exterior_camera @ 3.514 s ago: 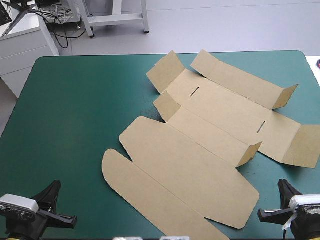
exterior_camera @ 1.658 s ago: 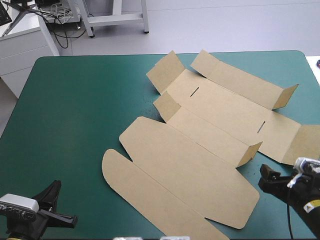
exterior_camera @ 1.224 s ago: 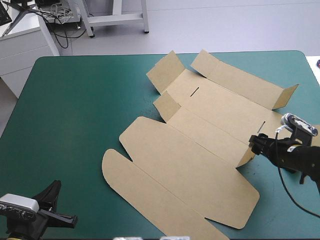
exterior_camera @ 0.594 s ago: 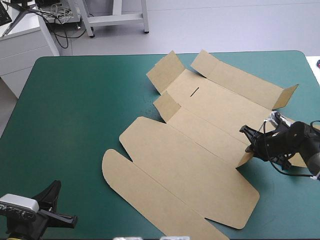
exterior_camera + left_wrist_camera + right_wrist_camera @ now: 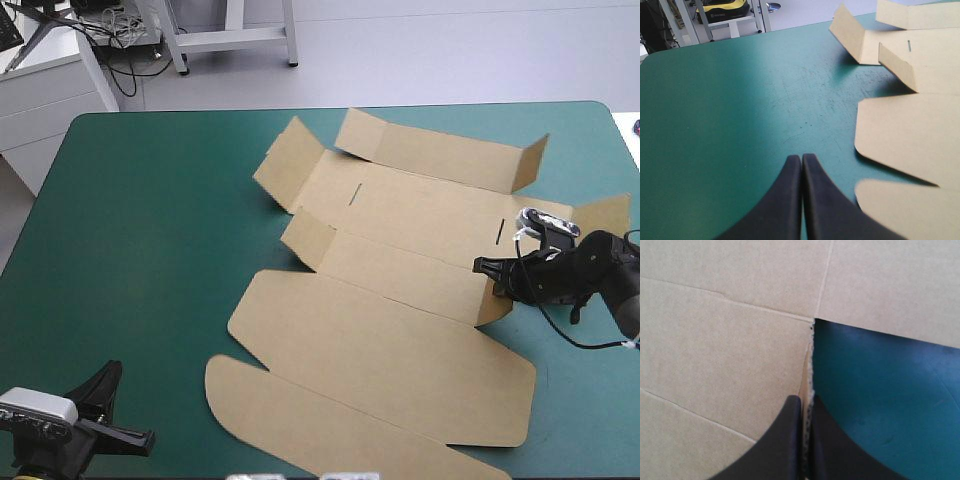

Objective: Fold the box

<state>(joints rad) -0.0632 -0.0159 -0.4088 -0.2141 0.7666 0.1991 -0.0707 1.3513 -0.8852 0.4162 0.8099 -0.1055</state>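
Observation:
The brown box lies as a flat cut sheet across the middle and right of the table, several side flaps partly raised. My right gripper sits at its right side, shut on the edge of a small raised flap. In the right wrist view that board edge stands between the fingers of the right gripper, with brown box panels ahead. My left gripper rests at the table's front left corner, away from the box. In its own view the left gripper is shut on nothing, the box off to one side.
The teal-green cover spreads wide between the box and the table's left edge. A strip of teal-green cover shows between the box's near right corner and the table's right edge. The box's long lid panels reach close to the front edge.
My right gripper came in from the front right corner to the small flap and shut on it. The whole box has since slid and turned toward the left. The left arm has stayed put.

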